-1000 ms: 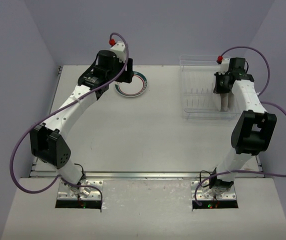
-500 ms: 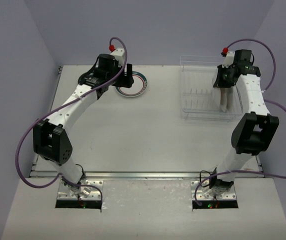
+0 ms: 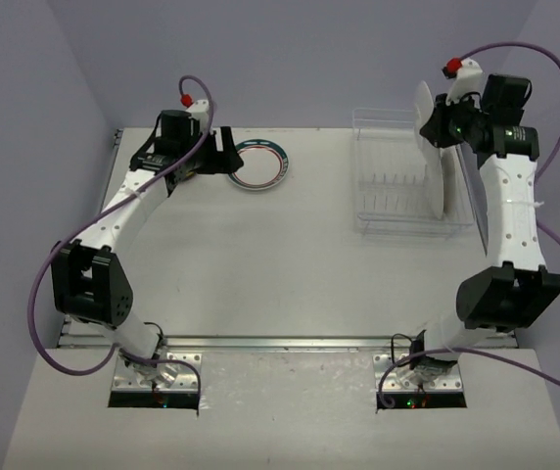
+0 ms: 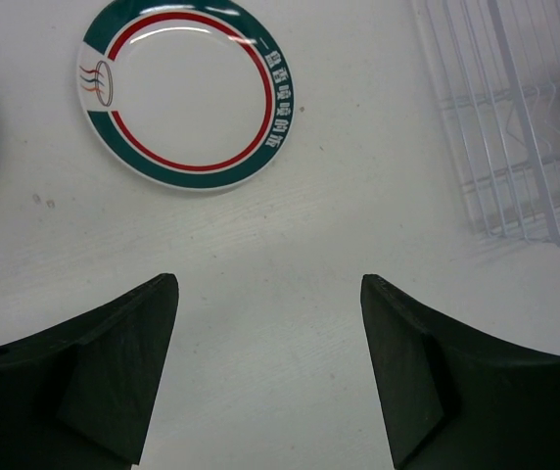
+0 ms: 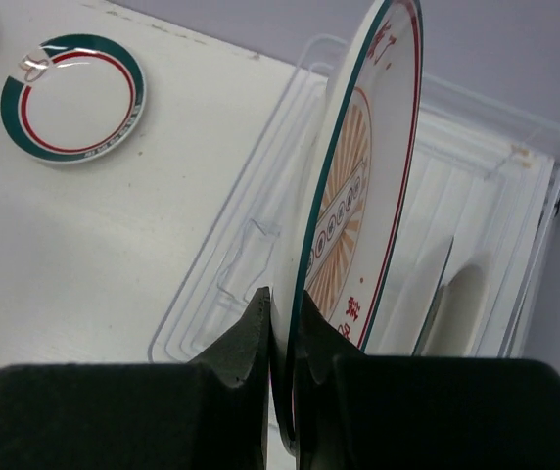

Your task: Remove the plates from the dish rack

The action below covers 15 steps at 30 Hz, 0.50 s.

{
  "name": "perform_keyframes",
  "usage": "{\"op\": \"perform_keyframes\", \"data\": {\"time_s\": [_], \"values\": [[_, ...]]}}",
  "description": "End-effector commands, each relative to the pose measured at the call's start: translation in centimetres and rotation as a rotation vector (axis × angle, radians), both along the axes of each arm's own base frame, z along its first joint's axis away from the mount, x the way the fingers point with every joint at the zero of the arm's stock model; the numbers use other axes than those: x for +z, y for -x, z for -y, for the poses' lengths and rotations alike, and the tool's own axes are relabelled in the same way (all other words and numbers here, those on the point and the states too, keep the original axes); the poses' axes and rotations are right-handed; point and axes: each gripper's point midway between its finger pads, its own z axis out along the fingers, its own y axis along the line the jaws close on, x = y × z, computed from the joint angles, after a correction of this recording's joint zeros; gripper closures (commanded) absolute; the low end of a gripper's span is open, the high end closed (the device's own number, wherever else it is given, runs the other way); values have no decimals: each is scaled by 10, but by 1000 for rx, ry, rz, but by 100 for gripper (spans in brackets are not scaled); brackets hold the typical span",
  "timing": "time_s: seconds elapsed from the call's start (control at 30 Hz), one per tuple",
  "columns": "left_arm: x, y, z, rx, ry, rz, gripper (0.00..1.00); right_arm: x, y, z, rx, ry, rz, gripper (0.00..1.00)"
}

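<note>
Right gripper (image 5: 282,304) is pinching the sunburst plate (image 5: 358,186) by its rim, holding it upright above the dish rack (image 5: 525,196), where another white plate (image 5: 461,294) is standing. Left gripper (image 4: 268,289) is hovering wide open, and the green-rimmed plate (image 4: 187,93) is lying flat on the table (image 4: 290,225) just beyond it.

Dish rack (image 3: 397,196) sits far right on the counter (image 3: 290,264), a standing plate (image 3: 443,191) in its right side. Above the rack, the held plate (image 5: 358,186) rides on edge in the right gripper (image 5: 282,304). Far centre, the flat plate (image 3: 257,164) lies on the counter, left gripper (image 3: 231,152) just left of it.
</note>
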Motion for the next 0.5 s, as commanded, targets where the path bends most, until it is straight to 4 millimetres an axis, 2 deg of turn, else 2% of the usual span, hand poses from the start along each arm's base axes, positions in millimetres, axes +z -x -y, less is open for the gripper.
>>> {"op": "perform_keyframes", "data": {"time_s": [0.0, 0.1, 0.17, 0.2, 0.27, 0.4, 0.47], "values": [[60, 11, 1, -40, 107, 146, 27, 60, 22, -90, 319, 220, 332, 100], [70, 18, -1, -69, 170, 149, 27, 60, 47, -142, 455, 420, 510, 100], [75, 23, -1, -91, 220, 143, 28, 44, 58, -172, 530, 574, 620, 100], [76, 28, 0, -120, 252, 131, 29, 30, 65, -176, 553, 618, 635, 100], [75, 38, 4, -183, 294, 109, 30, 37, 75, -192, 584, 727, 763, 100], [66, 55, 10, -256, 298, 100, 31, 8, 96, -217, 678, 915, 934, 100], [62, 63, 13, -287, 302, 90, 31, 7, 110, -233, 711, 993, 1053, 100]]}}
